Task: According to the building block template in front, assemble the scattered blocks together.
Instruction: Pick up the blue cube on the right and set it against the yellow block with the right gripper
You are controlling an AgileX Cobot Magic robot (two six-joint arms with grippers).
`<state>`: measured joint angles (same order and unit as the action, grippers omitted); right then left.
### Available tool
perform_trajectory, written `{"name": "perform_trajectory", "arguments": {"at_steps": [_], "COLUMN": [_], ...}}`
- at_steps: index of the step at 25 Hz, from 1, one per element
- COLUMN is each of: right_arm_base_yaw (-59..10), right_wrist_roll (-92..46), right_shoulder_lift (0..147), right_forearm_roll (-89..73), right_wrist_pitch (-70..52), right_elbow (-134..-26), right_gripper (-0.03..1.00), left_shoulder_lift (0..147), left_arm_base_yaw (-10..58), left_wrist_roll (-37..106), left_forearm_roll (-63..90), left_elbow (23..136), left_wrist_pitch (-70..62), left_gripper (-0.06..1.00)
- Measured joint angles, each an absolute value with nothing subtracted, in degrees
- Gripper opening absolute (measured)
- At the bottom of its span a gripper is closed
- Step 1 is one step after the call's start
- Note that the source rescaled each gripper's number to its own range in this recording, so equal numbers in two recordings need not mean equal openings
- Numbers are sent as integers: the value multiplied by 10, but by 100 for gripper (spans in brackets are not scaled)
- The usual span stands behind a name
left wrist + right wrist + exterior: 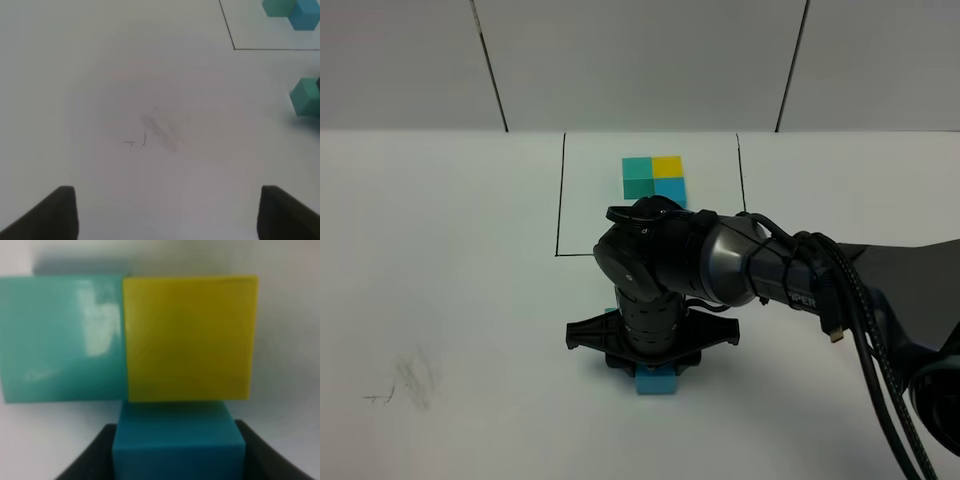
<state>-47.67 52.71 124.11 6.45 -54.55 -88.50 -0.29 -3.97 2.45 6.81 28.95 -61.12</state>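
The right gripper [656, 372] is down on the table [450, 300] in front of the framed template [655, 179], its jaws closed on the blue cube [178, 442]. In the right wrist view the blue cube sits between the dark fingers [82, 465] and touches the underside edge of the yellow cube [189, 337], which stands flush beside the teal cube [62, 337]. That makes the same L as the template: teal and yellow side by side, blue under the yellow. In the high view only the blue cube [656, 380] peeps out below the wrist; the other two are hidden by the arm.

The left gripper [165, 212] hangs over bare table near a grey smudge [157, 131], jaws partly apart and holding nothing. It sees the teal cube [305, 96] at the edge of its view.

The step in hand looks like the last one: seating the blue cube against the yellow. Next, the right jaws should let go and lift straight up, without dragging the blue cube or nudging its neighbours out of line
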Motion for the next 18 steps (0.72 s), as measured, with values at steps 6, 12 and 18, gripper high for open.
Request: {"name": "perform_trajectory", "arguments": {"at_steps": [6, 12, 18], "right_arm_base_yaw": [-471, -470, -459], "right_wrist_roll": [514, 511, 511], "right_shoulder_lift": [1262, 1264, 1265], "right_forearm_roll": [50, 49, 46], "right_wrist_pitch": [-541, -543, -537], "right_elbow": [-889, -892, -896], "right_gripper": [3, 3, 3], "left_shoulder_lift": [-3, -3, -3], "left_arm_base_yaw": [-40, -40, -40], "left_wrist_roll": [24, 24, 24], "left_forearm_roll": [68, 68, 68], "left_elbow": [289, 289, 289], "left_wrist_pitch": [-611, -611, -611], "left_gripper": [59, 59, 59]}}
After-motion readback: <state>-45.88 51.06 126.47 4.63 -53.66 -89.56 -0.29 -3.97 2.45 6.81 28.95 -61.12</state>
